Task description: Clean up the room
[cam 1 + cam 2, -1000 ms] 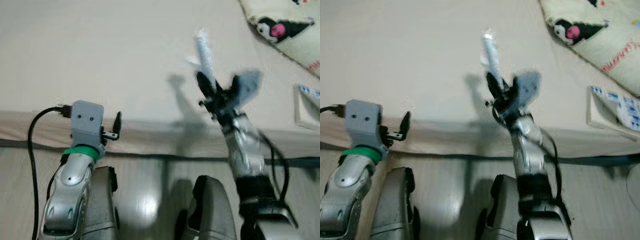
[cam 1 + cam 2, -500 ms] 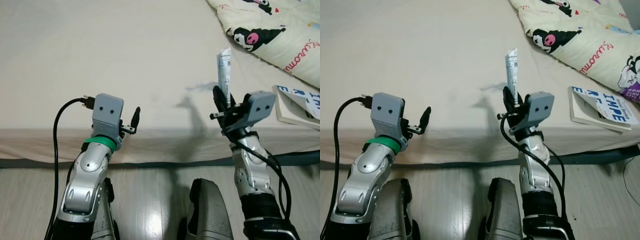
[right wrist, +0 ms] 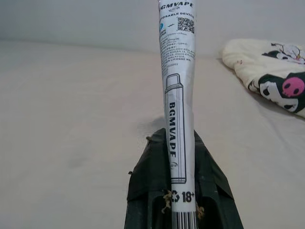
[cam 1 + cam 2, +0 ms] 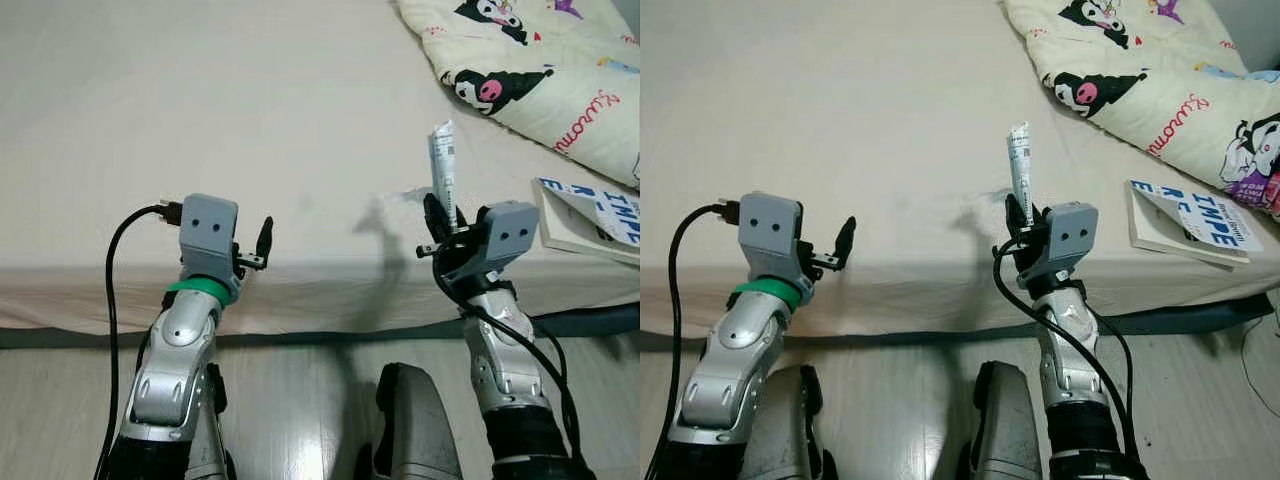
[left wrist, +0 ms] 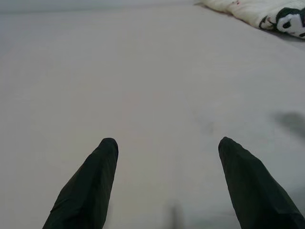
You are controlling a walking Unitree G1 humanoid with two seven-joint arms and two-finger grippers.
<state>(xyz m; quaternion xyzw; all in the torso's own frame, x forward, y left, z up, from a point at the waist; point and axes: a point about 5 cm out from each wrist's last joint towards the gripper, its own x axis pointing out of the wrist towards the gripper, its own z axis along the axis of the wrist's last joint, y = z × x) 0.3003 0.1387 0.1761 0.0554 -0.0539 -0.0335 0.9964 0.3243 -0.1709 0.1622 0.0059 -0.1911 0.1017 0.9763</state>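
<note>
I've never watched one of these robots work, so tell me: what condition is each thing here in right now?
Right gripper: shut on the white packet.
White packet: upright, clamped at its lower end.
Left gripper: open, holding nothing.
Bed: bare sheet, smooth.
Blanket: rumpled at the bed's far right.
Booklet: lying flat, cover lifted slightly.
</note>
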